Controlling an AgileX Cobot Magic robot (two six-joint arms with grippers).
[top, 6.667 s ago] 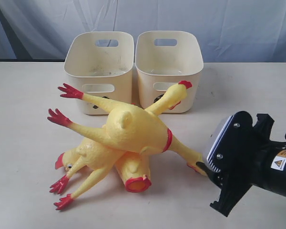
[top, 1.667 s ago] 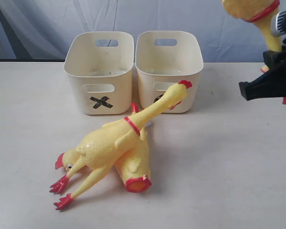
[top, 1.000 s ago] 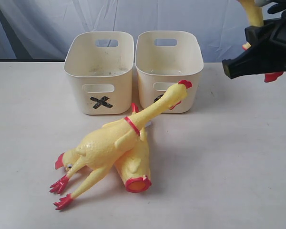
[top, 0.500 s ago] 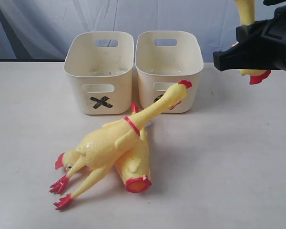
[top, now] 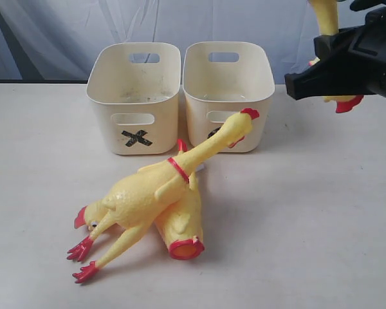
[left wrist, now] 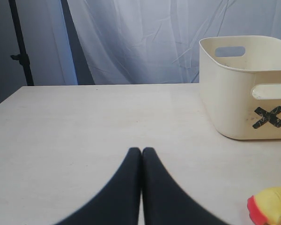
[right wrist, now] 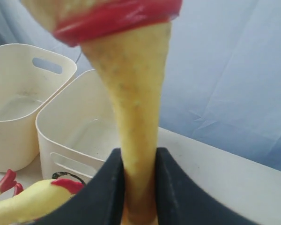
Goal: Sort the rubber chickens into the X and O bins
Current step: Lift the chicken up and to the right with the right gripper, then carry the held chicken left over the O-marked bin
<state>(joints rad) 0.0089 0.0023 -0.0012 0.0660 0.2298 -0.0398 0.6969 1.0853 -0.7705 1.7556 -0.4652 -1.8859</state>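
Note:
My right gripper (top: 297, 84) hangs in the air to the right of the O bin (top: 228, 96), shut on the neck of a yellow rubber chicken (top: 325, 15). That chicken's red comb (top: 347, 103) dangles below the jaws. In the right wrist view the neck (right wrist: 139, 140) runs between my fingers (right wrist: 107, 187), with its red neck ring (right wrist: 117, 18) above. A whole chicken (top: 154, 193) lies on the table with its head resting against the O bin. Under it lies a headless body (top: 183, 228). The X bin (top: 134, 96) stands to the left. My left gripper (left wrist: 141, 151) is shut on nothing, well above the table.
Another chicken's red-combed head (top: 83, 217) pokes out at the left of the pile. The resting chicken's head mostly covers the O mark (right wrist: 72, 177). The X bin (left wrist: 243, 89) and a chicken part (left wrist: 271, 208) show in the left wrist view. A blue-grey curtain hangs behind.
The right gripper took the top chicken off the pile, lifted it high at the right, and has since drifted left toward the O bin. The pile and bins have stayed put.

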